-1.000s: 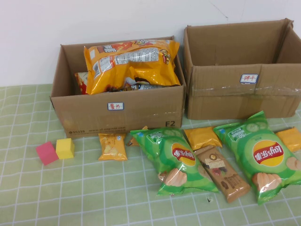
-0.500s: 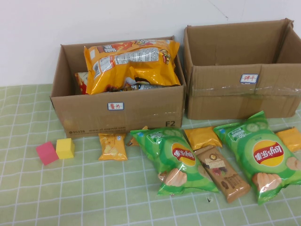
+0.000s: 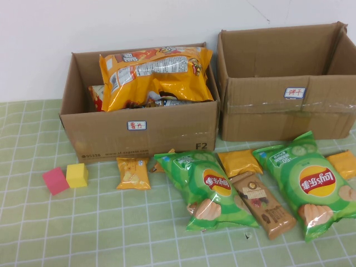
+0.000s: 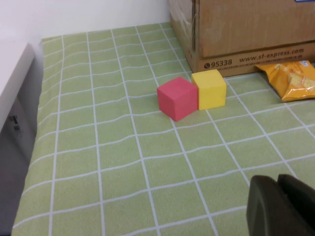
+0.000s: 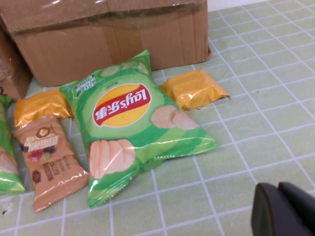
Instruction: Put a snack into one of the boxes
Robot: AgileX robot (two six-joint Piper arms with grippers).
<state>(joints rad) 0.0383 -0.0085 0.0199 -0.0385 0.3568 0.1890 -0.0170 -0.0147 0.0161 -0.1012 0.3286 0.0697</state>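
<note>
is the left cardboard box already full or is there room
Nearly full: the left box holds a big orange chip bag rising above its rim. Both pincers stay out of the high view.

Two open cardboard boxes stand side by side: the left box (image 3: 139,130) holds orange chip bags, the right box (image 3: 286,108) looks empty. Green chip bags (image 3: 208,189), a brown bar (image 3: 262,204) and small orange packets (image 3: 133,173) lie flat before them.
</note>
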